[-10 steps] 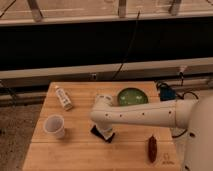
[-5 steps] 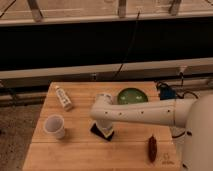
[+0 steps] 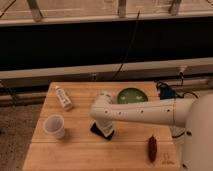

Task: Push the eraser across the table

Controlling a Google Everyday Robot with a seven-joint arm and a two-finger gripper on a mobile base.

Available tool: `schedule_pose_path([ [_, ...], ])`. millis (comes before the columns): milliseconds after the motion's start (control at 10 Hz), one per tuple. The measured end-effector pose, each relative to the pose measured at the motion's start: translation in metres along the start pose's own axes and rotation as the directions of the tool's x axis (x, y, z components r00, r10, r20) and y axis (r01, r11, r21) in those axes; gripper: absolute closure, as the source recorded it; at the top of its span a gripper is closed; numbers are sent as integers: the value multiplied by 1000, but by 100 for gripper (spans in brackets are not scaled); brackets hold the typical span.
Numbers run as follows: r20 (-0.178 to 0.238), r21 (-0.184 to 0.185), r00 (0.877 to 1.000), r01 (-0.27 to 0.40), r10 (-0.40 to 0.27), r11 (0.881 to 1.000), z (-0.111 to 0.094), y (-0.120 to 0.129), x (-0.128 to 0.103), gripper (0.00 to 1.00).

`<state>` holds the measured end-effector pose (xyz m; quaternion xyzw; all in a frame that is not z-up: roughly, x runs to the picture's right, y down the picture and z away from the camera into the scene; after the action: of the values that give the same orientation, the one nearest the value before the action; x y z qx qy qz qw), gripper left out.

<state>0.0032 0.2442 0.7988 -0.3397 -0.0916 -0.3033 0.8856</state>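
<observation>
Four things ring the eraser [image 3: 97, 130] lying mid-counter [image 3: 75, 155]: a white cup [image 3: 54, 126] nearest, a pale block [image 3: 63, 97], a green bowl [image 3: 132, 96] and a dark red thing [image 3: 152, 148]. The claw [image 3: 104, 125] is down on the eraser; I cannot tell its state.

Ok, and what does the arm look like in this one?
The arm is a thick white tube with a rounded joint and small dark dots along its side. The gripper at its tip, down at the black eraser, is hard to tell apart from it.

One each — eraser [image 3: 95, 129], bowl [image 3: 132, 95], cup [image 3: 54, 126], pale block [image 3: 63, 97], red thing [image 3: 152, 148], gripper [image 3: 105, 129] at eraser.
</observation>
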Motion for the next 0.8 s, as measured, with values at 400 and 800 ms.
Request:
schedule_pose_path([
  [400, -6, -1, 1000, 17, -17, 1000, -1, -9, 1, 97],
  [800, -14, -3, 999, 33, -34, 999, -1, -17, 6, 97],
])
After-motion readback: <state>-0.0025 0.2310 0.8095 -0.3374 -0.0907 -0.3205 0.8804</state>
